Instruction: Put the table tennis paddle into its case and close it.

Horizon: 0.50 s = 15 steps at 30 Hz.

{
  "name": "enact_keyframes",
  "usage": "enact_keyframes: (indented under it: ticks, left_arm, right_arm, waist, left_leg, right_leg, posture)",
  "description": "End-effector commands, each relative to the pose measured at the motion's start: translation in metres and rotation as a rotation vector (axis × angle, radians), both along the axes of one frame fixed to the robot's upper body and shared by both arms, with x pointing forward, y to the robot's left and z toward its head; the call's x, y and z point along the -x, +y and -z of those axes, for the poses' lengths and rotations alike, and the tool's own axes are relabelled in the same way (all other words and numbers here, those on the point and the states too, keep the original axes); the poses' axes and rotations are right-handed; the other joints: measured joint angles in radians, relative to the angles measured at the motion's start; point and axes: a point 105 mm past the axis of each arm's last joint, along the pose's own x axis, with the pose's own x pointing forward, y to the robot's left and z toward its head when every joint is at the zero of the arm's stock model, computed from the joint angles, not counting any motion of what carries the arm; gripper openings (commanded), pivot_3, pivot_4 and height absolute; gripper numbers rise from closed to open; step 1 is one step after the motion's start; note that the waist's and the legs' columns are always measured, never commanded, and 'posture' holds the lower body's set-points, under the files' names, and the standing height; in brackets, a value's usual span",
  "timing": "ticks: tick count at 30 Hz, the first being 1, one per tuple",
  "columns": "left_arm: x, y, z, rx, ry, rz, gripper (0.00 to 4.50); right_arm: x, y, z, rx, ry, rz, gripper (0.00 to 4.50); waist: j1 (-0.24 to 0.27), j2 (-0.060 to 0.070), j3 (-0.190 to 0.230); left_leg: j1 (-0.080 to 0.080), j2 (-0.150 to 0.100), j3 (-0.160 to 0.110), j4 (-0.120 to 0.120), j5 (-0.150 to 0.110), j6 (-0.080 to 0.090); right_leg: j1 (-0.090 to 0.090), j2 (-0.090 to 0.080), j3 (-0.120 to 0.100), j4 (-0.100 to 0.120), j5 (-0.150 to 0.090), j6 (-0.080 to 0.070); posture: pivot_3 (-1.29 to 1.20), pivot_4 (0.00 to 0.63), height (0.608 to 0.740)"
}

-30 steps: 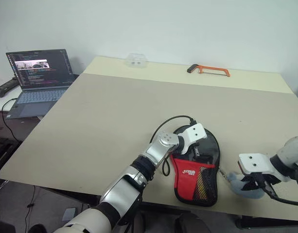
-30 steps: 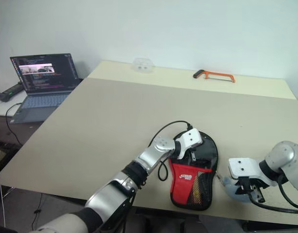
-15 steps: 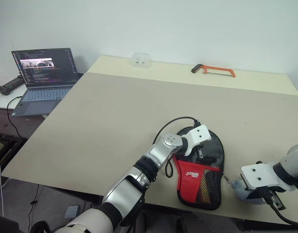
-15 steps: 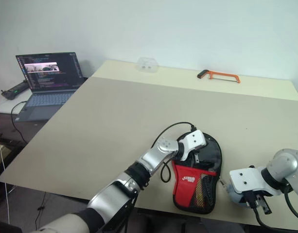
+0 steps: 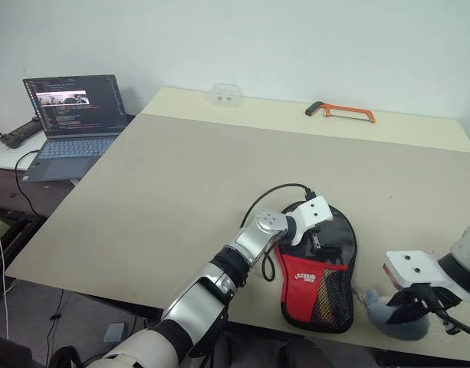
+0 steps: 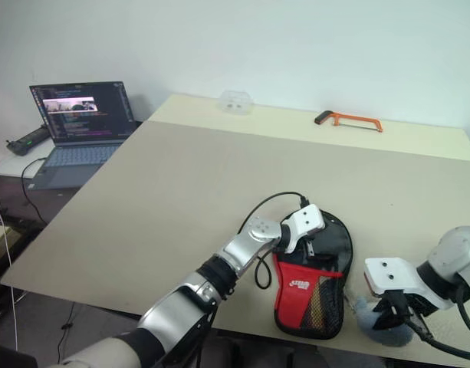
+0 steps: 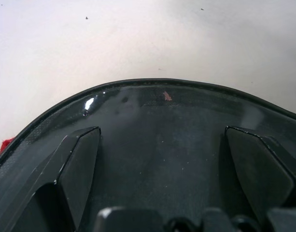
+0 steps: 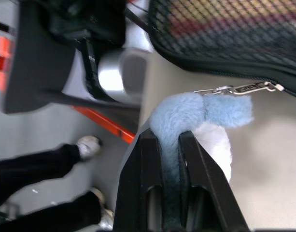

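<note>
Closing step, judged in hand. The case (image 5: 319,276), black above and red below, lies flat near the table (image 5: 181,184) front edge. My left gripper (image 7: 160,159), fingers spread wide, presses its black upper part. My right gripper (image 8: 171,159) pinches the fluffy blue zipper charm (image 8: 186,116). Next: draw the zipper along its track.

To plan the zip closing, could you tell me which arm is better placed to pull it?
The right. Its gripper is already shut on the fluffy blue charm clipped to the case's zip, while the open left gripper rests on the case's black top, probably steadying it.
</note>
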Motion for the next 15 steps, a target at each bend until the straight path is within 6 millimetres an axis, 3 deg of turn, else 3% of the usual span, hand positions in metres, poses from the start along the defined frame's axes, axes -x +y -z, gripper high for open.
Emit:
enact_keyframes:
  ticks: [1,11,15]
  left_arm:
    - [0.006,0.041,0.069,-0.24,0.12,-0.089,4.5]
    - [0.007,0.042,0.07,-0.248,0.121,-0.086,4.5]
    - [0.006,0.043,0.07,-0.253,0.12,-0.086,4.5]
  right_arm:
    - [0.026,0.011,-0.003,-0.045,0.151,-0.055,0.0]
    - [0.077,0.018,0.032,-0.002,0.298,-0.077,0.0]
    - [0.074,0.016,0.037,0.013,0.26,-0.051,0.0]
  waist:
    - [0.0,0.0,0.0]
    - [0.0,0.0,0.0]
    - [0.0,-0.001,0.0]
  left_leg:
    - [0.0,0.0,0.0,0.0,0.0,0.0]
    - [0.0,-0.001,0.0,0.0,0.0,0.0]
    - [0.0,-0.001,-0.001,0.0,0.0,0.0]
  right_leg:
    - [0.0,0.0,0.0,0.0,0.0,0.0]
    - [0.001,0.0,0.0,-0.002,-0.003,0.005]
    - [0.002,0.0,-0.001,-0.002,-0.003,0.005]
  posture:
    - [0.0,0.15,0.74]
    - [0.0,0.15,0.74]
    - [0.0,0.15,0.74]
